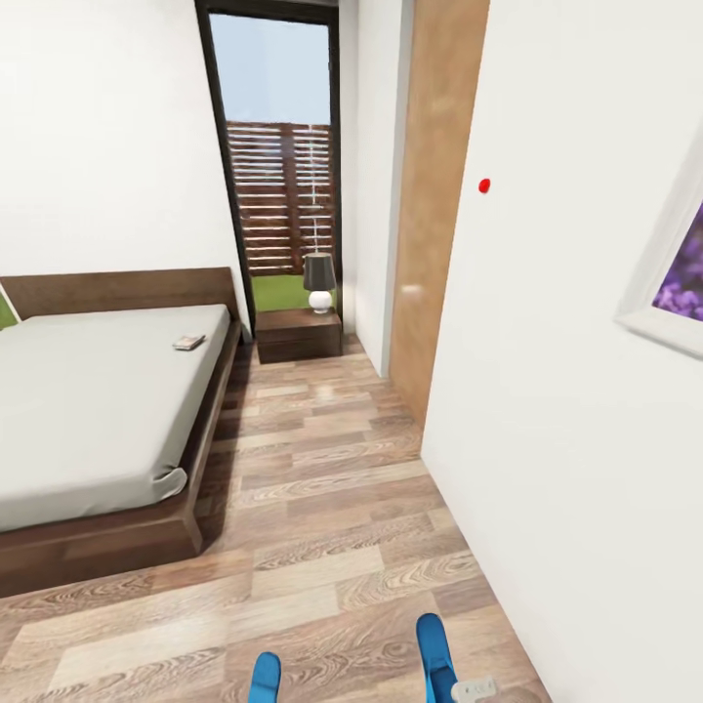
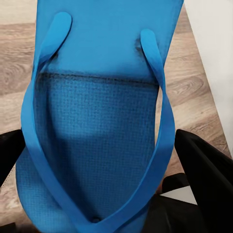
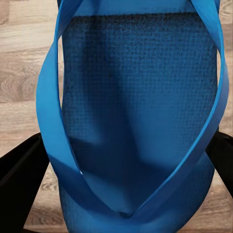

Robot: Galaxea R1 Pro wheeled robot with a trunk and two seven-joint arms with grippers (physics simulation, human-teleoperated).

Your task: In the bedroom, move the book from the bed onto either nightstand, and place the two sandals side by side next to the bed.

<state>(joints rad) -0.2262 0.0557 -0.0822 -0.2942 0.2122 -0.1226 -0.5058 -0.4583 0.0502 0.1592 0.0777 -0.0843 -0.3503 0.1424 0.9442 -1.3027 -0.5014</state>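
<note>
**Sandals in both grippers, book on the bed**

The book (image 1: pixel 188 342) lies flat on the bed (image 1: pixel 88 410), on the off-white mattress near the headboard end and close to the edge that faces the walkway. The nightstand (image 1: pixel 298 334) stands just beyond that corner of the bed, under the tall dark-framed window (image 1: pixel 276 156), with a small lamp (image 1: pixel 319 281) on its glossy top. The wood-plank floor (image 1: pixel 322 488) runs along the bed's side towards the nightstand, between the bed and a white wall that carries a framed purple picture (image 1: pixel 674 283).

Well away from the foot of the bed, two blue sandals poke up at the near edge of the head view: the left sandal (image 1: pixel 265 678) and the right sandal (image 1: pixel 435 656).

In the left wrist view, the left gripper (image 2: pixel 104 170) has its black jaws set on either side of the left sandal (image 2: pixel 97 121), clamped on its sole with the straps facing the camera. The right gripper (image 3: pixel 128 170) grips the right sandal (image 3: pixel 136 111) the same way, dark jaws pressed at both edges. Both sandals hang over bare floor planks.
</note>
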